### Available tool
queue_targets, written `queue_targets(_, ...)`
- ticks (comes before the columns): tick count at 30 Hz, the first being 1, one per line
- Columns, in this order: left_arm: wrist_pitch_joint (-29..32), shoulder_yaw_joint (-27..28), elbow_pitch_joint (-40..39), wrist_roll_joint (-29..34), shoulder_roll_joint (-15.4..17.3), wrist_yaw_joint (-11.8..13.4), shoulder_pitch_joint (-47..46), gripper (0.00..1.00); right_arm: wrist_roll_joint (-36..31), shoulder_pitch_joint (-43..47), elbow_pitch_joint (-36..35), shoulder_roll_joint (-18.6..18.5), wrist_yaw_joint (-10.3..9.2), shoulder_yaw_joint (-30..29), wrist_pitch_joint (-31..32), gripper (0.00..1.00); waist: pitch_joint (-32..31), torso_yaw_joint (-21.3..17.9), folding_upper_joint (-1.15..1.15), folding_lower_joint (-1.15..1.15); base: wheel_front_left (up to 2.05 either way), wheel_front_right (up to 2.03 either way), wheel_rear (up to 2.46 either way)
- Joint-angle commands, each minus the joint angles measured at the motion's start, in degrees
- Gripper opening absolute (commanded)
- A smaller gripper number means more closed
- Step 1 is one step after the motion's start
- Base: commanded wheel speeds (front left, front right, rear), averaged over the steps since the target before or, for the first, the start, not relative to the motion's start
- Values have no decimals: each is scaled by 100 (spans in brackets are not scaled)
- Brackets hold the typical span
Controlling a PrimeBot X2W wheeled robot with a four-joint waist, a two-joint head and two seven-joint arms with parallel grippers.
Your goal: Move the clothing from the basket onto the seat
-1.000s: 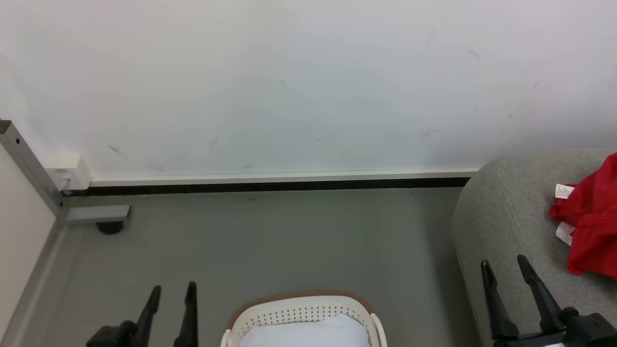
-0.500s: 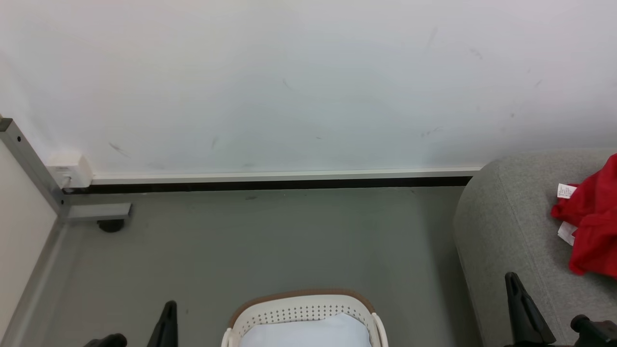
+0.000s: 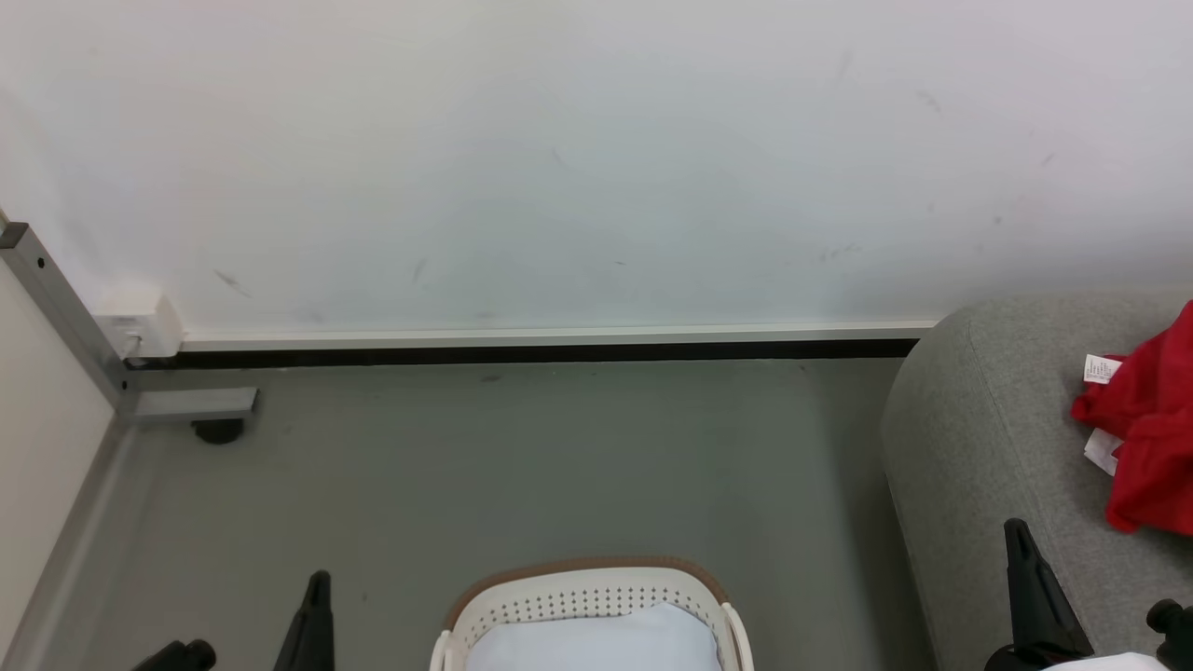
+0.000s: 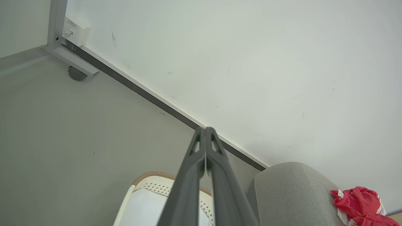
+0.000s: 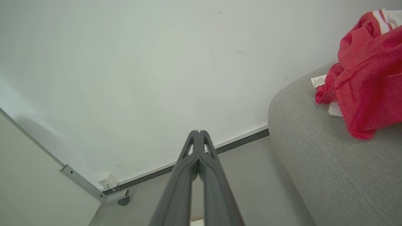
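Left claw (image 4: 204, 129), right claw (image 5: 199, 132), both closed, empty

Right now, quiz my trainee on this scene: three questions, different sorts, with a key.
1. True or false: the red clothing lies in the basket.
2. Seen from the robot, the seat stands on the basket's: A) left B) right C) far side.
3. Fill in: both arms' jaws are ____.
Key: 1 false, it lies on the seat; 2 B; 3 shut.
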Motion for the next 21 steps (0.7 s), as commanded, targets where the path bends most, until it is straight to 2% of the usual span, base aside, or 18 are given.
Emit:
queue_targets(1, 54, 46, -108, -239, 33, -20, -149, 0, 237, -160, -42, -8, -2, -54, 45, 0, 4, 5, 0, 0, 0, 0, 0)
queue_targets(21, 468, 167, -178, -1762, 45, -36, -274, 0, 1710, -281, 41, 25, -4, -283, 437, 0, 48, 54, 0, 0, 0, 0, 0)
